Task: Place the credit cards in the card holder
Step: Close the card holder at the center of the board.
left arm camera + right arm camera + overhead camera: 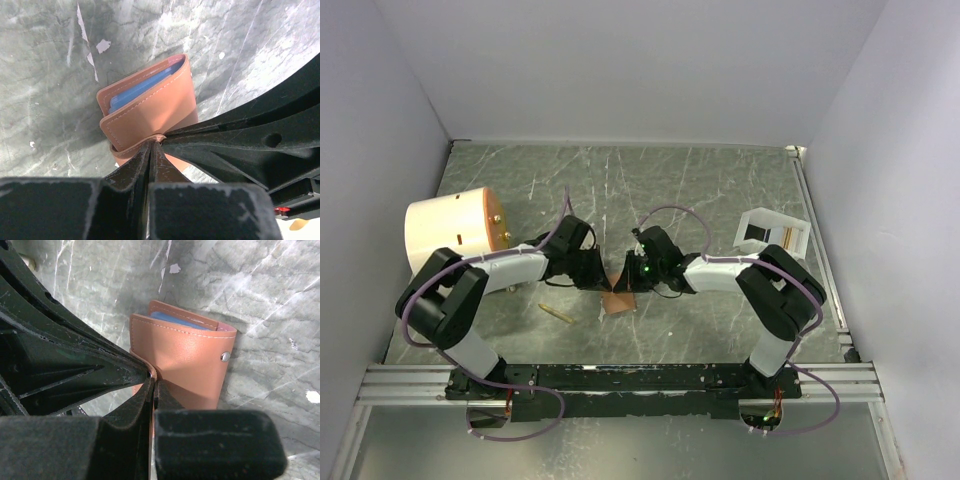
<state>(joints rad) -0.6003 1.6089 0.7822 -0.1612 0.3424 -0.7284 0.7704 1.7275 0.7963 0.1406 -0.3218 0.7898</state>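
far to the left of the left hand (596,274), well apart from it, a big cream cylinder (448,236) sits on the grey marbled tabletop (700,180). a thin yellowish stick (556,313) lies on the tabletop to the near left of that hand, not touching it.

the left hand has its fingers (135,167) pressed together, at a thin edge of the card holder (150,107) around the holder's middle. from this hand's own view the tan card holder lies just ahead of the fingertips, folded over on itself and resting on the tabletop. the pale blue edge of the credit cards (140,87) shows inside the fold, toward the holder's upper left side. how many cards are tucked in there cannot be told.

the right hand (153,382) meets the left one tip to tip over the card holder. its fingers are likewise shut tight, pinching the leather edge about midway along the holder. ahead of this hand the holder's outer flap faces up, with a small metal snap (225,356) near its right edge and the blue cards peeking out along the far edge.

beyond the right hand, off to its right and well apart, a white open tray (770,235) stands on the tabletop. its contents are too small to make out.
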